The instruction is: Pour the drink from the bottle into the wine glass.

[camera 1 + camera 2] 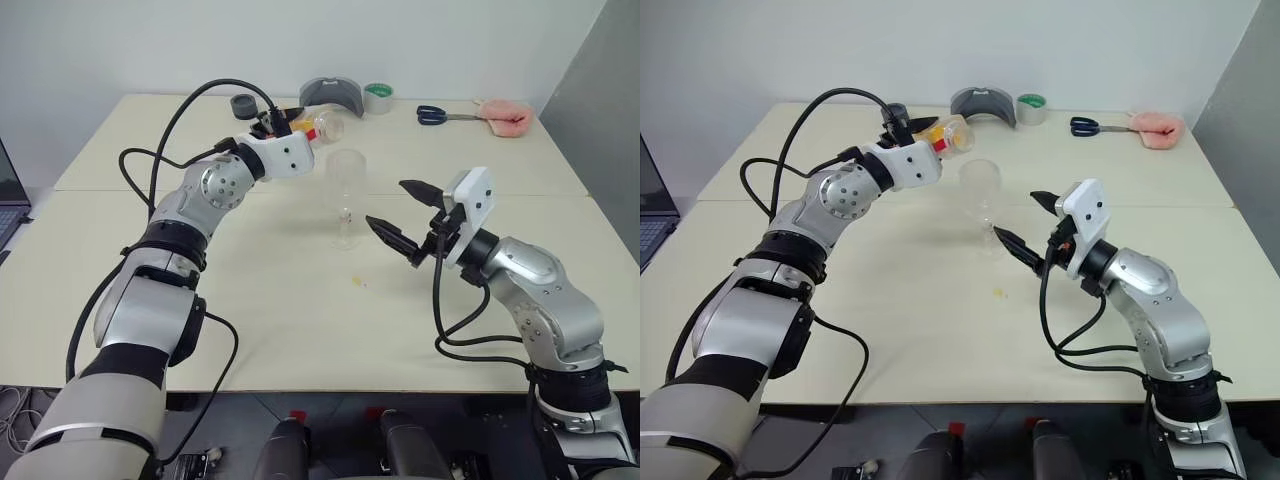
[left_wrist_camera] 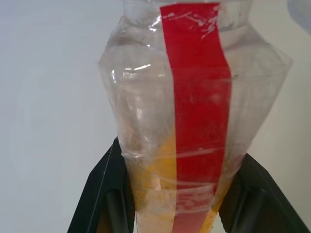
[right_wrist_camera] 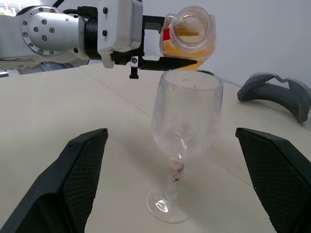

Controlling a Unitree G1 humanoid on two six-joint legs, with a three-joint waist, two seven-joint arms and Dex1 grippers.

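My left gripper (image 1: 290, 123) is shut on the bottle (image 3: 189, 36), a clear plastic one with a red stripe (image 2: 199, 121). The bottle lies tilted on its side, and its open mouth hangs just above the rim of the wine glass (image 3: 184, 116). The orange drink (image 3: 187, 48) pools low inside the bottle. The glass stands upright on the table (image 1: 250, 300) and looks empty, with dark specks at its stem. My right gripper (image 1: 388, 203) is open just to the right of the glass, fingers pointing at it without touching.
A small yellow spot (image 1: 358, 282) lies on the table in front of the glass. Along the far edge are a grey tape roll (image 1: 243, 104), a grey curved piece (image 1: 332, 93), a green tape roll (image 1: 378, 97), scissors (image 1: 440, 115) and a pink cloth (image 1: 503, 117).
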